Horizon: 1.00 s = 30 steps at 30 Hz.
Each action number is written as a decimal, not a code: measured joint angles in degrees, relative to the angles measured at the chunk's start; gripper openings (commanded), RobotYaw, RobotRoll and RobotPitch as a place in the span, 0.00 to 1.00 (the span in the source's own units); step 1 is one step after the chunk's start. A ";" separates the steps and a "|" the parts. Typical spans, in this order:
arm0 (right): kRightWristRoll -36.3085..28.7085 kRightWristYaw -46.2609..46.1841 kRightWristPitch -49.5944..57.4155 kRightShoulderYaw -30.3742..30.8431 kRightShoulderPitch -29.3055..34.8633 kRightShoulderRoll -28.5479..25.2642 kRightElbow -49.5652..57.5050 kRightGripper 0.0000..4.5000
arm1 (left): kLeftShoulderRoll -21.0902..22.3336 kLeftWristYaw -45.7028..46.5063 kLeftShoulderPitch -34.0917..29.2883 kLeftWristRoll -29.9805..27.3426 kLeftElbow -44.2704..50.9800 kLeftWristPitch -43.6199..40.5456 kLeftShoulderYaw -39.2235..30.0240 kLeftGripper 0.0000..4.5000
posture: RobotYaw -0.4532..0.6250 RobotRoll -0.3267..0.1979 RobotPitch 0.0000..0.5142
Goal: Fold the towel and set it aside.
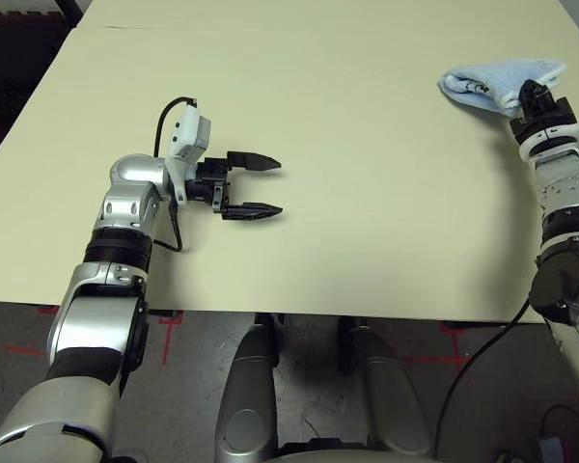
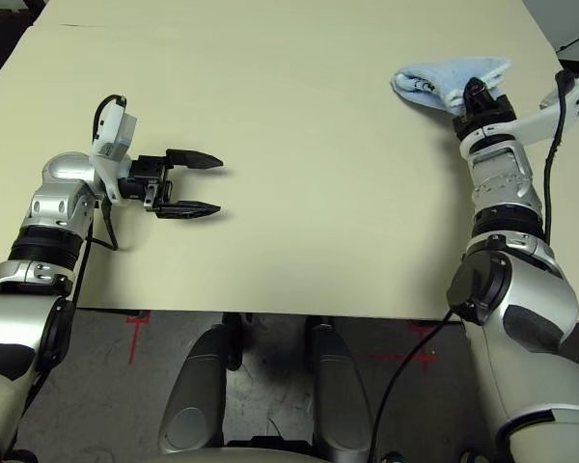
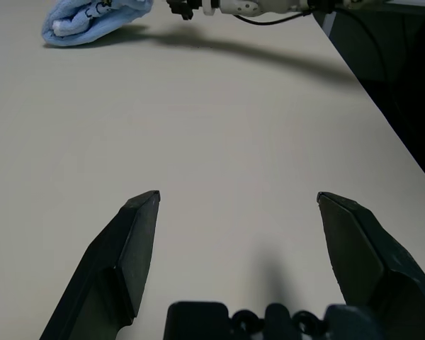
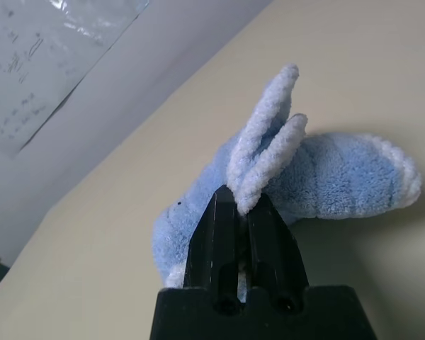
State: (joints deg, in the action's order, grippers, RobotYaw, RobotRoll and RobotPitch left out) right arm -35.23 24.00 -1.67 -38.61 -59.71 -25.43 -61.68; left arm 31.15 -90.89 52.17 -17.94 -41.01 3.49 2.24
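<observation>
Blue terry — the towel [image 4: 326,177] sits bunched at your table's [image 1: 367,212] far right, pinched by the right gripper [image 4: 242,212]; left gripper [image 1: 253,187] spread, empty.

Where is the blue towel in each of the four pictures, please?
Left eye view: towel at far right of the table, at the right claw.
Right eye view: towel upper right, same place.
Left wrist view: towel in the top left corner, folded.
Right wrist view: towel in the centre, pinched by the shut claw.
Shared landmark: the right claw beside the towel.
</observation>
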 measured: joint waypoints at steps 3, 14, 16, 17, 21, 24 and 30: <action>-0.24 -0.52 -1.55 -0.24 0.02 1.68 1.32 0.01 | -0.43 -0.03 0.65 0.04 -0.39 0.05 0.00 1.00 | 0.47 0.62 0.56; -1.79 -4.78 -4.43 -0.77 0.72 5.45 5.19 0.01 | -0.60 -0.13 0.87 0.08 -0.38 0.18 0.00 1.00 | 0.47 0.62 0.54; -1.81 -5.34 -4.61 -0.75 0.71 5.54 5.19 0.01 | -0.60 -0.13 0.87 0.08 -0.38 0.18 0.00 1.00 | 0.47 0.62 0.54; -1.81 -5.72 -4.68 -0.76 0.71 5.54 5.19 0.01 | -0.60 -0.13 0.87 0.08 -0.38 0.18 0.00 1.00 | 0.47 0.62 0.54; -1.78 -7.55 -4.65 -0.68 0.71 5.52 5.19 0.01 | -0.60 -0.12 0.86 0.08 -0.38 0.18 0.00 1.00 | 0.47 0.62 0.54; -1.78 -8.59 -3.72 -0.51 0.86 5.51 5.24 0.01 | -0.60 -0.12 0.86 0.08 -0.36 0.18 0.00 1.00 | 0.47 0.62 0.54; -1.92 -10.17 -1.84 -0.34 3.23 7.28 7.41 0.01 | -0.61 -0.10 0.85 0.08 -0.34 0.17 0.00 1.00 | 0.47 0.62 0.54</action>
State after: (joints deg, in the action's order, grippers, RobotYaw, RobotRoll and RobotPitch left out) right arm -37.15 13.83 -3.51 -38.95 -56.47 -18.15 -54.27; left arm 30.54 -90.99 53.02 -17.87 -41.35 3.66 2.24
